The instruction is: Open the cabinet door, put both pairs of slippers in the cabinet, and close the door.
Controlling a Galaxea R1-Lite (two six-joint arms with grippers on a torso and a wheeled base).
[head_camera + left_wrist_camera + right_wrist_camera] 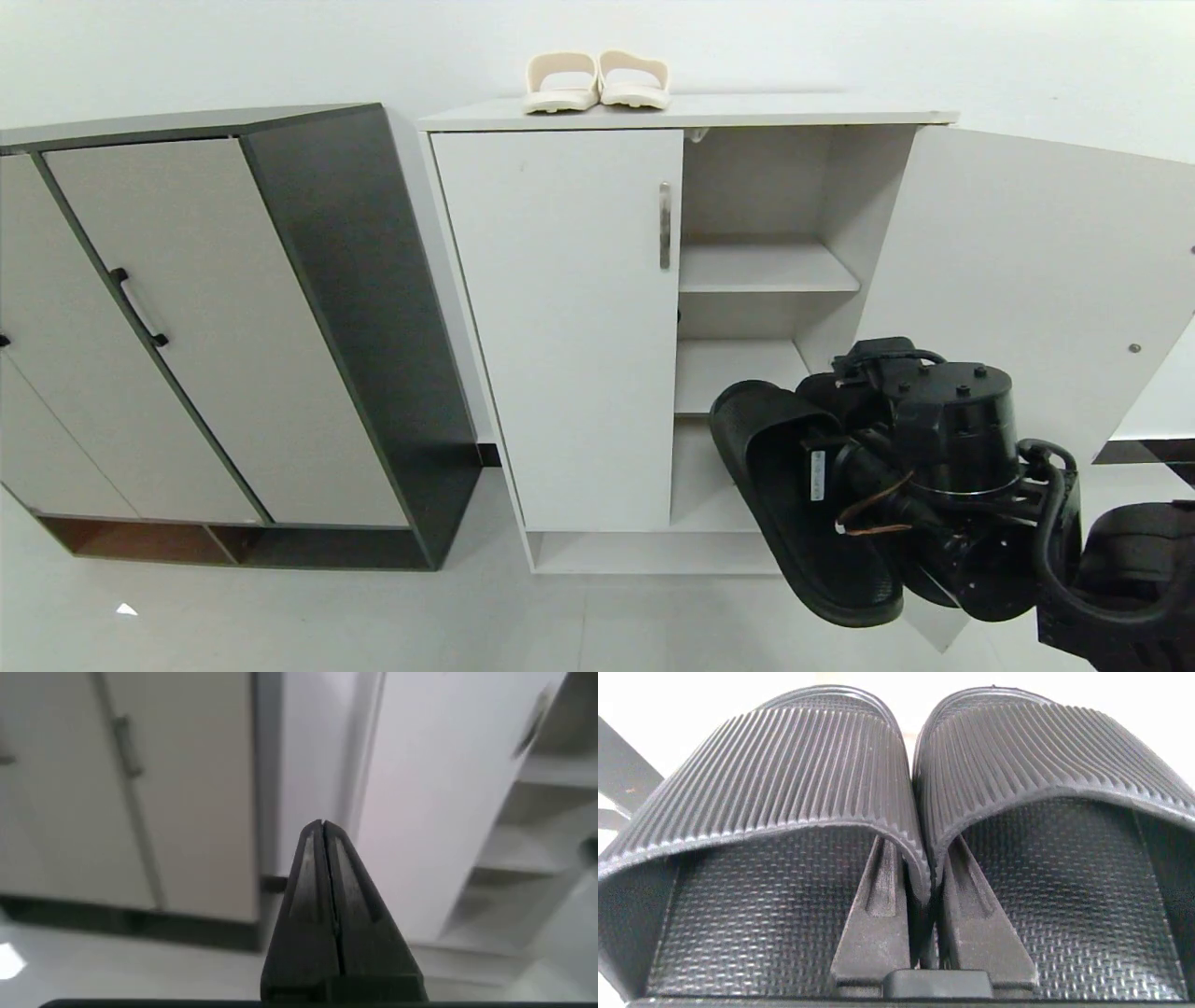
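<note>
The white cabinet (560, 327) has its right door (1036, 280) swung open, baring several shelves (761, 266); the left door with a metal handle (664, 226) is closed. A cream pair of slippers (597, 82) rests on the cabinet top. My right gripper (920, 905) is shut on the inner strap edges of the black pair of slippers (915, 793), held side by side in front of the open compartment, where the black slippers (803, 504) hang low. My left gripper (323, 859) is shut and holds nothing, hanging before the gap between the two cabinets.
A grey cabinet with dark frame (215, 327) and a black handle (138, 306) stands to the left of the white one. Pale tiled floor (373, 616) lies in front. The open door blocks the space to the right.
</note>
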